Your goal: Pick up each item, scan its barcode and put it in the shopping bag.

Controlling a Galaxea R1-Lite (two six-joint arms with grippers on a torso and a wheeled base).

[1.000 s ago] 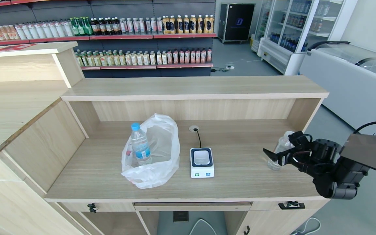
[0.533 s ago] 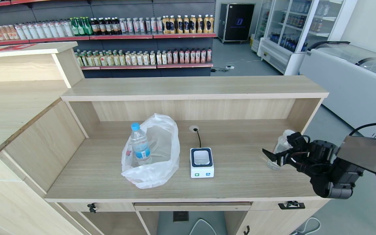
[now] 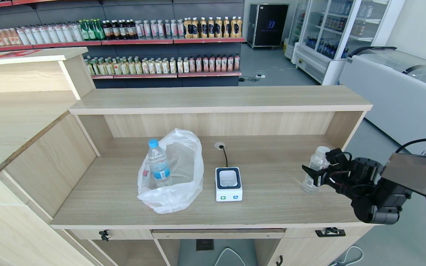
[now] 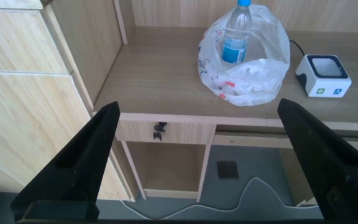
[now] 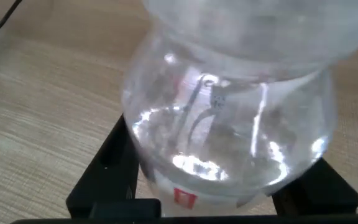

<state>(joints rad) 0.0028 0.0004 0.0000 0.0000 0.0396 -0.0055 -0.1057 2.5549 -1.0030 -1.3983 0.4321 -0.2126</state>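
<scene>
My right gripper (image 3: 317,170) pinches the clear bottle (image 3: 314,162), which stands upright on the counter (image 3: 272,177) at the scanner's (image 3: 228,183) 3 o'clock. My left gripper (image 4: 199,107) hangs spread wide.

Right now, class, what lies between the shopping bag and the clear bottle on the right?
The barcode scanner, with bare counter either side of it, between shopping bag and clear bottle; the head view shows it.

The right pincer (image 3: 321,164) grips an upright clear bottle (image 3: 310,181) near the counter's (image 3: 272,208) right end.
</scene>
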